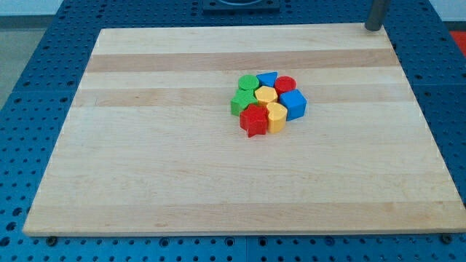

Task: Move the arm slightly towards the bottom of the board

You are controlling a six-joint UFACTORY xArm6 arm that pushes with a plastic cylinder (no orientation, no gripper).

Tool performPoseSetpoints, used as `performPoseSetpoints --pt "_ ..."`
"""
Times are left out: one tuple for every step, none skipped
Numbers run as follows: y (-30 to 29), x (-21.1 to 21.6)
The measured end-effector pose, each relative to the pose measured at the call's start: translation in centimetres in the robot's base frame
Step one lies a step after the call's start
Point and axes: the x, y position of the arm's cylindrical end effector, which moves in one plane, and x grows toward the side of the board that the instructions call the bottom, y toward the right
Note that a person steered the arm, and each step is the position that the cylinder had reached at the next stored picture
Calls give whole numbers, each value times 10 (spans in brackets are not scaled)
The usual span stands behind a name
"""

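— While the blocks sit bunched just right of the board's [145,167] middle, where's the rod?
— Way out at two o'clock from them: my tip [373,28] rests at the board's top right corner, a dark grey rod, well apart from every block.
— Any claw on it?
— None; just a plain rod, holding nothing, touching only the wood.
— And the cluster?
— Green cylinder [248,83] and blue block [267,78] at twelve, red cylinder [285,84], blue cube [294,104] at three, two yellow blocks [265,95] [277,116], a green block [242,102] at nine, red star [254,120] at six. All touching.
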Motion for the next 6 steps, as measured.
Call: performPoseSetpoints --pt "24 6" --pt "26 51" --pt "26 110" --pt "25 179" --pt "18 247" --pt "-11 284"
